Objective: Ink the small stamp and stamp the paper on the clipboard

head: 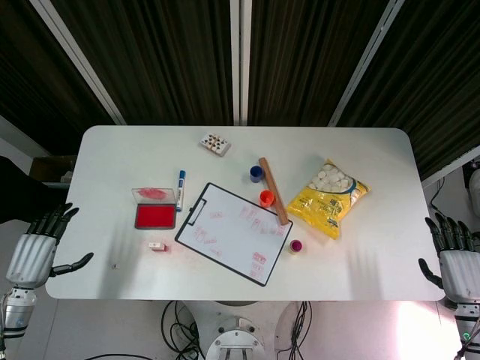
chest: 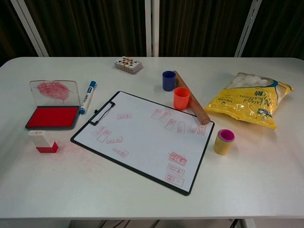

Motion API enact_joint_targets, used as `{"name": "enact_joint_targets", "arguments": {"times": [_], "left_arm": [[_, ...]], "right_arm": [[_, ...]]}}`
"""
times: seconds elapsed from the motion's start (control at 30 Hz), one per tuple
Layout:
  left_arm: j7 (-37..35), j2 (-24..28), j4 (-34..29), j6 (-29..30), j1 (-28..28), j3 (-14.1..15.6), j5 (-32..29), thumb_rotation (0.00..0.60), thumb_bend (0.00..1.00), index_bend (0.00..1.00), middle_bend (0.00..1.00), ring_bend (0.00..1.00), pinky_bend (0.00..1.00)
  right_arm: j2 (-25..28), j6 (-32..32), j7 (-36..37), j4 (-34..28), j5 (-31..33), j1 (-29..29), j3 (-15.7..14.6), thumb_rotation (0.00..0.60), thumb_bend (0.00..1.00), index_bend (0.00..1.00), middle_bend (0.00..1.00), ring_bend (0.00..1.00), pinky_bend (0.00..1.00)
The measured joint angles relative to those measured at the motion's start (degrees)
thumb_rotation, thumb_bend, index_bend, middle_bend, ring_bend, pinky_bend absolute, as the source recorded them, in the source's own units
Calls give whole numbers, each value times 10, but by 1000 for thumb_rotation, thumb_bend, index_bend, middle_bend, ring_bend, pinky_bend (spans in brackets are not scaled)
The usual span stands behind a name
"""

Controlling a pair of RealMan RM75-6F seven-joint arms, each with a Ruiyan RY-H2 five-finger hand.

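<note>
The small stamp, white with a red base, lies on the table just in front of the open red ink pad. To its right sits the black clipboard, its white paper marked with several red stamp prints. My left hand hangs off the table's left edge, fingers spread and holding nothing. My right hand hovers past the right edge, also spread and holding nothing. Neither hand shows in the chest view.
A blue marker lies beside the pad. Blue and orange cups and a wooden stick stand behind the clipboard; a yellow cup and a yellow snack bag are at right. A small patterned box sits at the back.
</note>
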Motion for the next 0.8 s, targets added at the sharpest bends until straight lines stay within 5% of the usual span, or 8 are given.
{"name": "enact_joint_targets", "arguments": {"times": [0.63,0.8], "left_arm": [[16,6,-24,-10,-6,4,7,76,122,120,102,87,192],[37,9,-43,-23,-10,7,6,142,123,124,102,101,244]], "right_arm": [[7,1,16,1,5,-1,6,600,222,0,0,0,0],[11,1,23,5,9,-1,9,600,225,0,0,0,0]]}}
